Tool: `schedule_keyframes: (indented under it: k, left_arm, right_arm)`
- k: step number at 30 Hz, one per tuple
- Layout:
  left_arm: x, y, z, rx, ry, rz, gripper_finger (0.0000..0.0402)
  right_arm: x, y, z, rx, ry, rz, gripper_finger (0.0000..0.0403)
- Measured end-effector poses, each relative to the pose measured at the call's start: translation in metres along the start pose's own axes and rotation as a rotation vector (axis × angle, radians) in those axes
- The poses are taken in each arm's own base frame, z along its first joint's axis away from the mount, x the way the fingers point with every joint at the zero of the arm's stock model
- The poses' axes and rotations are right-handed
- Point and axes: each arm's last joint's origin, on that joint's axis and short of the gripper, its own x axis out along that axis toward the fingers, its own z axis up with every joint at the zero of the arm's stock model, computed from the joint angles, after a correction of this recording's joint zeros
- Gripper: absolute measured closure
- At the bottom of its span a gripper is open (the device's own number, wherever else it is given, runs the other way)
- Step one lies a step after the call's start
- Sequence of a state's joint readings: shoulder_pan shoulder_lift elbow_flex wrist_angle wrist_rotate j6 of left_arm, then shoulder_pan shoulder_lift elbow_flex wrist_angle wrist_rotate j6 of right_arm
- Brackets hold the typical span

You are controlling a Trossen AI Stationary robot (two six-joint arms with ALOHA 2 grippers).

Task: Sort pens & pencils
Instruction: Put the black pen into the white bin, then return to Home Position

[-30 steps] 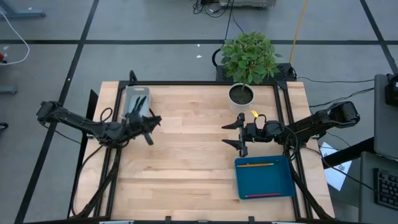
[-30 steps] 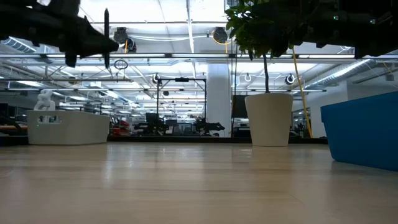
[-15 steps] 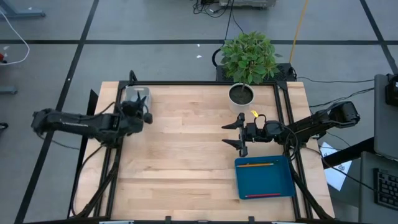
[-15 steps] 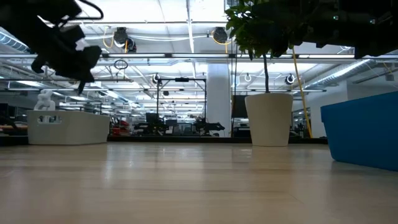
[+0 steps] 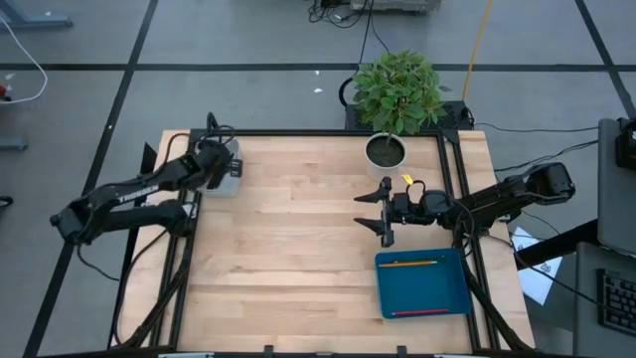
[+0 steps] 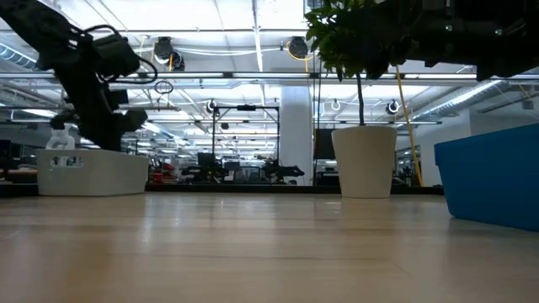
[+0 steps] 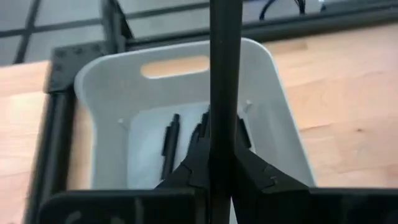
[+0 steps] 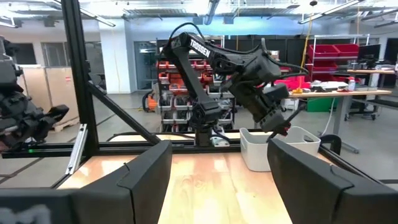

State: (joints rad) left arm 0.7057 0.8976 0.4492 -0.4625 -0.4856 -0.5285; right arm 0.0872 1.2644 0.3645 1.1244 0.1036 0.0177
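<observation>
My left gripper (image 5: 223, 165) hangs over the white bin (image 5: 236, 170) at the table's far left corner, shut on a black pen (image 7: 224, 74). In the left wrist view, a few more dark pens (image 7: 169, 140) lie on the floor of the bin (image 7: 277, 118). An orange pencil (image 5: 409, 264) and a red pencil (image 5: 417, 312) lie in the blue tray (image 5: 422, 288) at the near right. My right gripper (image 5: 383, 211) is open and hovers above the table between the plant pot and the blue tray. My left gripper pinches the black pen between its two fingers (image 7: 189, 171), coming from above. Its own fingers hide which part of the shaft (image 7: 224, 140) they are on. The pen runs on past the fingertips and is lifted clear, over the open bin.
A white pot with a green plant (image 5: 386, 151) stands at the far edge, right of centre. The blue tray (image 6: 493, 181) rises high at the right in the low view. Bare wood stretches across the middle of the table (image 5: 298, 239). A black frame edges the table.
My left gripper has carried the pen from the left middle of the table toward the far left corner, and now hangs over the white bin. It has turned on the way, and the arm now reaches in from the near left. The right arm has kept still.
</observation>
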Motion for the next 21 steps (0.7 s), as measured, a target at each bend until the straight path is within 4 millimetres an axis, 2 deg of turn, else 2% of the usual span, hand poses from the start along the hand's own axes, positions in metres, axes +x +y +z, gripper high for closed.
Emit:
schedule_keyframes:
  k: [2, 6, 14, 17, 21]
  left_arm:
    - [0.007, -0.001, 0.002, 0.008, 0.024, -0.012, 0.0366]
    - [0.015, -0.002, 0.0, 0.035, 0.058, 0.005, 0.033]
    - [0.016, -0.002, -0.001, 0.065, 0.073, 0.01, 0.0265]
    - [0.011, -0.002, 0.004, 0.081, 0.075, 0.007, 0.0246]
    - [-0.01, -0.006, 0.029, 0.061, 0.063, -0.069, 0.0231]
  right_arm:
    - [0.0, -0.002, 0.0, -0.001, 0.0, -0.007, 0.0149]
    - [0.0, -0.003, 0.0, -0.002, 0.0, -0.015, 0.0149]
    - [0.0, -0.003, 0.0, 0.008, 0.001, -0.014, 0.0149]
    - [0.0, -0.003, 0.0, 0.007, 0.004, -0.014, 0.0149]
    - [0.0, -0.003, -0.001, 0.007, 0.005, -0.015, 0.0149]
